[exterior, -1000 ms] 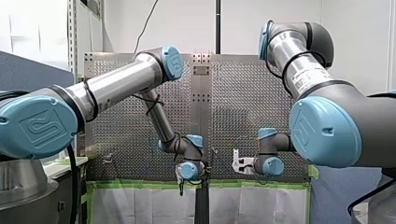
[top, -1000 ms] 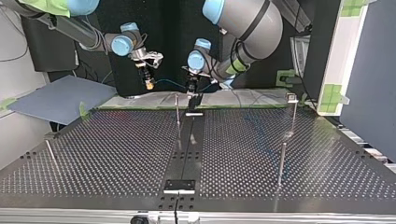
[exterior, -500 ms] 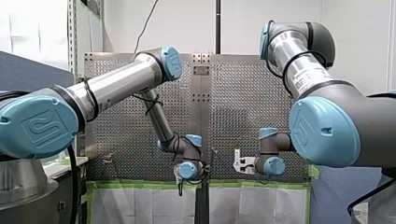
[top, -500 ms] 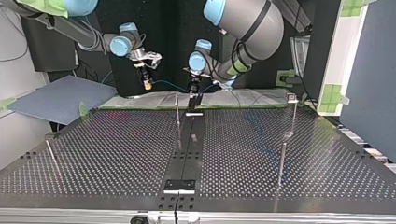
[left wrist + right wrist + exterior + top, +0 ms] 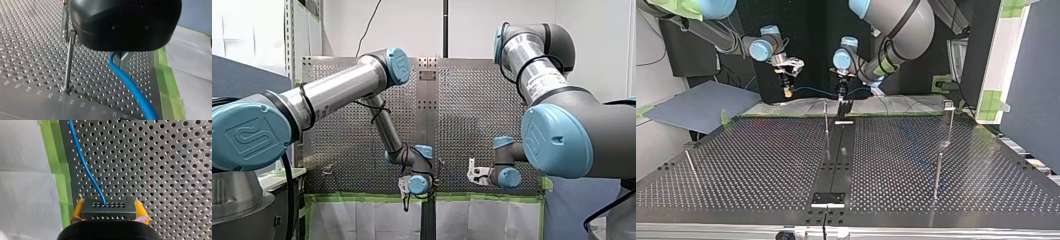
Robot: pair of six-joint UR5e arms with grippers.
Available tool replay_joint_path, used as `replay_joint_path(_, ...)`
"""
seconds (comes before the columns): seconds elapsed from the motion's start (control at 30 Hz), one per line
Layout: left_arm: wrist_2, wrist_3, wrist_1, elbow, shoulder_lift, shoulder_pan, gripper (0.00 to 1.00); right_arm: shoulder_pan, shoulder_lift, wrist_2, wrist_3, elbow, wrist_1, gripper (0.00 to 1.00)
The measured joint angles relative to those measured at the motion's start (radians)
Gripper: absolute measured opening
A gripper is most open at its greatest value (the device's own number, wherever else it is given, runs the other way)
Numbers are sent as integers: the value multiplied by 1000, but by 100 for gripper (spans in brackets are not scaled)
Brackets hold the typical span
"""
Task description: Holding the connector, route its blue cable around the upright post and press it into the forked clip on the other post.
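Connector (image 5: 108, 209), clamped by the right gripper (image 5: 109, 209), has been drawn further from the left gripper (image 5: 841, 93), whose grip cannot be told. The blue cable (image 5: 86, 168) is stretched for routing.

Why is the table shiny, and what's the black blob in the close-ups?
Top view: the perforated table reflects light and mirrors the upright post. Left wrist view: the blob is the housing of my left gripper, near the camera. Right wrist view: likewise my right gripper, shut on the connector.
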Motion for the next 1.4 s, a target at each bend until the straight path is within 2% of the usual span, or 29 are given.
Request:
replay_joint_path(0.3, -73, 1, 41, -34, 48, -25, 0, -12, 0, 0, 2, -10, 3, 0)
replay_joint_path(0.43, -87, -9, 67, -62, 79, -27, 0, -13, 0, 3, 1, -14, 2, 0)
replay_joint_path(0.7, -79, -6, 109, -102, 135, -28, 0, -14, -1, 11, -7, -28, 8, 0)
replay_joint_path(0.93, -71, 2, 110, -104, 141, -33, 0, -14, -2, 13, -16, -34, 10, 0)
replay_joint_path(1.23, -43, 5, 110, -105, 140, -34, 0, -15, -3, 14, -13, -41, 10, 0)
replay_joint_path(1.4, -14, 0, 111, -105, 140, -29, 0, -17, -4, 14, -11, -43, 10, 0)
